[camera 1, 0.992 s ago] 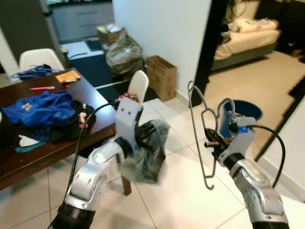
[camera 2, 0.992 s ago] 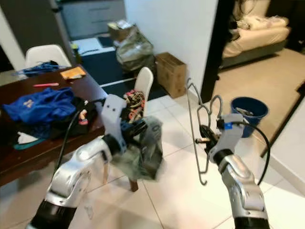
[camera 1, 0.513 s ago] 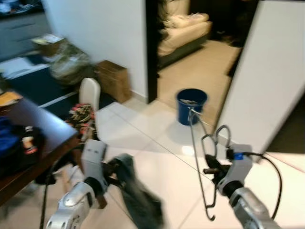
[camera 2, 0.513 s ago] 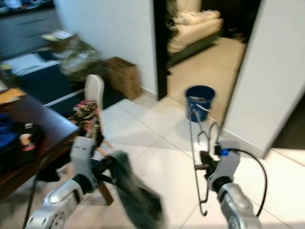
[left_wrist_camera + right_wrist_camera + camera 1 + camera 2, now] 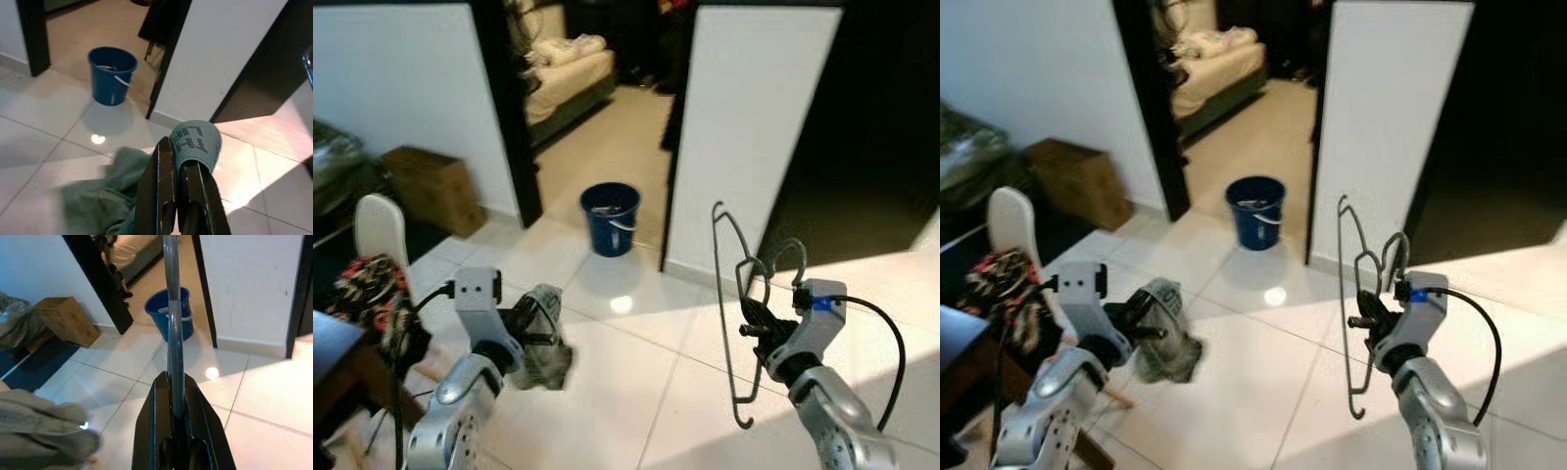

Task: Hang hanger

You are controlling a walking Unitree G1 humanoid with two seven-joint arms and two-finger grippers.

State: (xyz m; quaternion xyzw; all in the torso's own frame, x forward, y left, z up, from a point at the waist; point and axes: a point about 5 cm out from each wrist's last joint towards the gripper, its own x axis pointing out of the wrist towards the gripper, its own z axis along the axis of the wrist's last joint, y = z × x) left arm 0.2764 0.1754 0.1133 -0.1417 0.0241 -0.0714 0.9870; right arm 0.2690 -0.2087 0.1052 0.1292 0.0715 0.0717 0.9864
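Left hand [image 5: 530, 328]: low on the left, clamped on a cloth [image 5: 546, 345] that hangs over the floor [image 5: 636, 392]
Right hand [image 5: 751, 331]: on the right, closed on a hanger [image 5: 725, 313] held upright
Bucket [image 5: 610, 217]: on the floor ahead, in the doorway, just left of the wall panel [image 5: 744, 127]
Bed [image 5: 570, 73]: behind the bucket, through the doorway
Box [image 5: 427, 186]: against the wall, left of the doorway
Chair [image 5: 378, 227]: far left, nearer than the box
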